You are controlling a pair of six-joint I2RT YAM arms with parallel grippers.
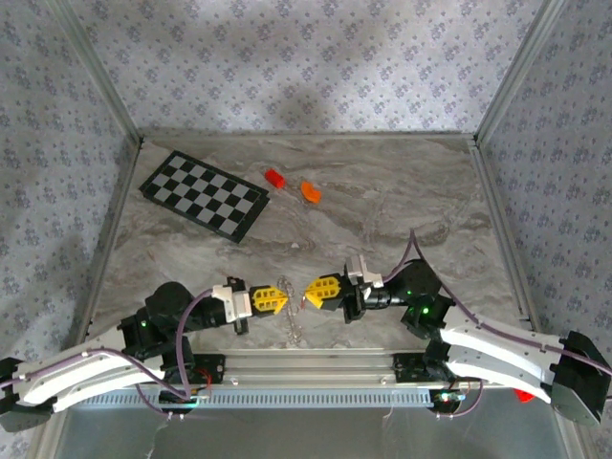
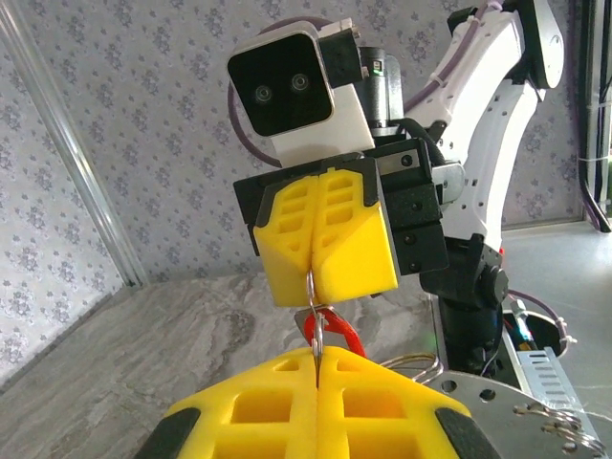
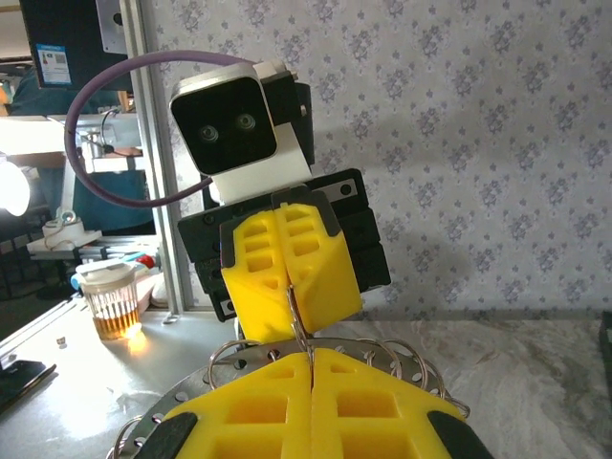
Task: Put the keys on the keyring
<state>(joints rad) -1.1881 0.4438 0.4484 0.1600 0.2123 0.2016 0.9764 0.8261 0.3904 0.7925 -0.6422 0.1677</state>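
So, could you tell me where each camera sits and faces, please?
Top external: above, behind the bases, looking down on the grey marbled table; both arms show.
Left wrist: on the left arm, facing the right gripper; own left gripper below.
Right wrist: mirrored, facing the left gripper over its own.
Shared: all show the thin silvery metal keyring between both shut grippers.

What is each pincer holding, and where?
Left pincer and right pincer are shut tip to tip, each pinching an end of one thin silvery metal piece. The key's red head sits at the right tips. Shaft or ring: cannot tell.
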